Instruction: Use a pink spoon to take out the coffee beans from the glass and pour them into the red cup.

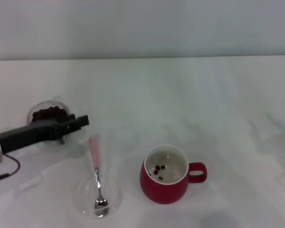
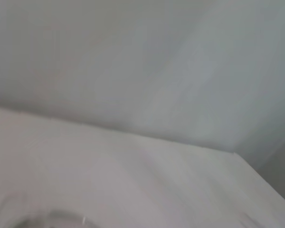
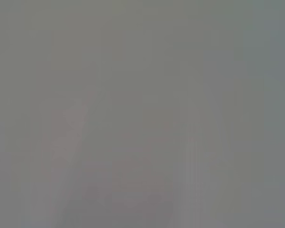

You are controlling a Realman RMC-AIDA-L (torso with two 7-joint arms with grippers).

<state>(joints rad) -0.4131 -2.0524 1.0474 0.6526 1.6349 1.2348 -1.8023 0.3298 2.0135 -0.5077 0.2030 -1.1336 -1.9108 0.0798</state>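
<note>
Pink-handled metal spoon rests in your flat clear glass dish. Few beans in glossy red mug; most remain in clear glass. Left gripper holds nothing, grip unclear.

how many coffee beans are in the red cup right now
4 coffee beans show on the cream bottom of the red cup, close together left of its middle. The near wall could hide more. The rest sit heaped in the glass.

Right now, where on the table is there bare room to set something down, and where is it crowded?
Bare: the table behind the red cup, and right of its handle. Crowded: the left front, where the left gripper reaches in front of the glass of coffee beans, with the pink spoon in a clear dish close by.
</note>
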